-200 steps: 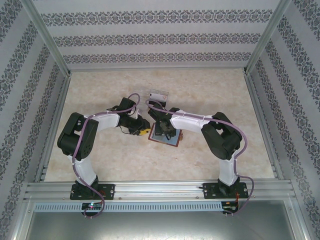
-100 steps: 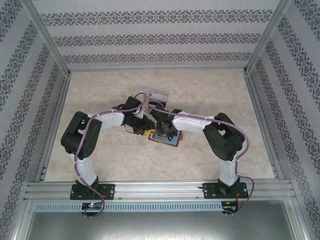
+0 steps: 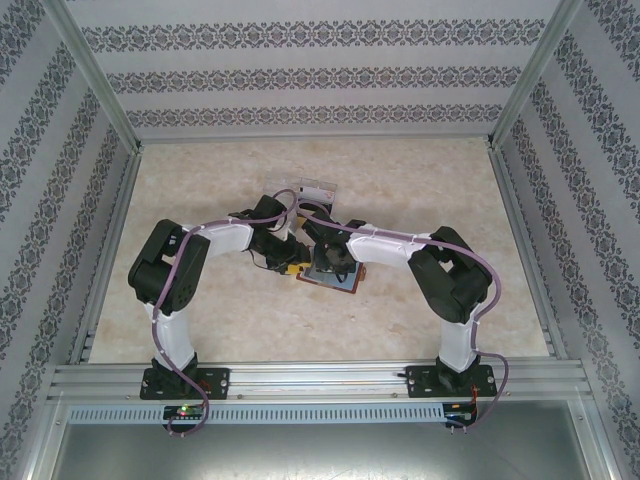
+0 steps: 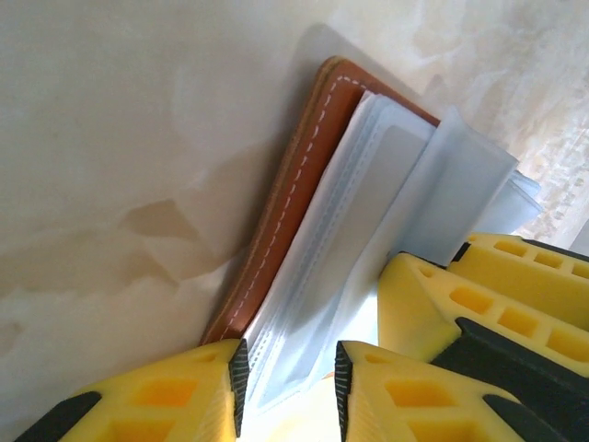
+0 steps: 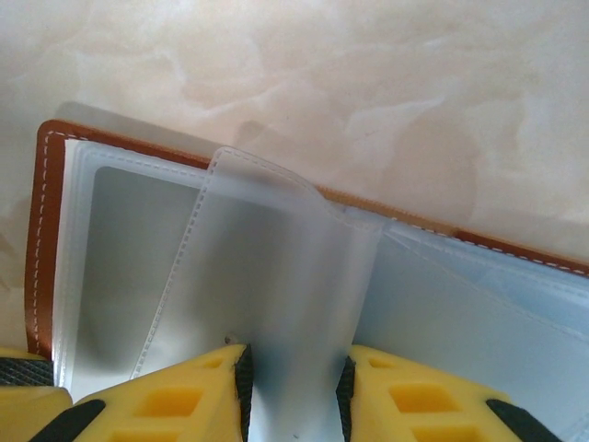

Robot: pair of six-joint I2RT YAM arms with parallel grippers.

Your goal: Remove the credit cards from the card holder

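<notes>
The card holder point(image 3: 342, 283) lies open mid-table, a brown leather cover point(image 4: 293, 189) with clear plastic sleeves point(image 4: 368, 184). My left gripper point(image 4: 290, 368) sits at its left end, its jaws apart astride the sleeve edges, which do not fill the gap. My right gripper point(image 5: 294, 368) is part open around one clear sleeve point(image 5: 276, 258), which stands up bowed between its pads. The right gripper's yellow fingers point(image 4: 442, 304) show beside the sleeves in the left wrist view. In the top view both grippers point(image 3: 290, 265) point(image 3: 322, 262) meet over the holder. I cannot tell whether credit cards sit in the sleeves.
A white card point(image 3: 316, 188) lies flat on the marble tabletop point(image 3: 430, 190) just behind the grippers. Patterned walls and metal rails point(image 3: 520, 230) close in the table on three sides.
The left arm has reached right, bringing its gripper onto the holder's left end with its jaws slightly wider. The right gripper has closed in on the sleeve.
</notes>
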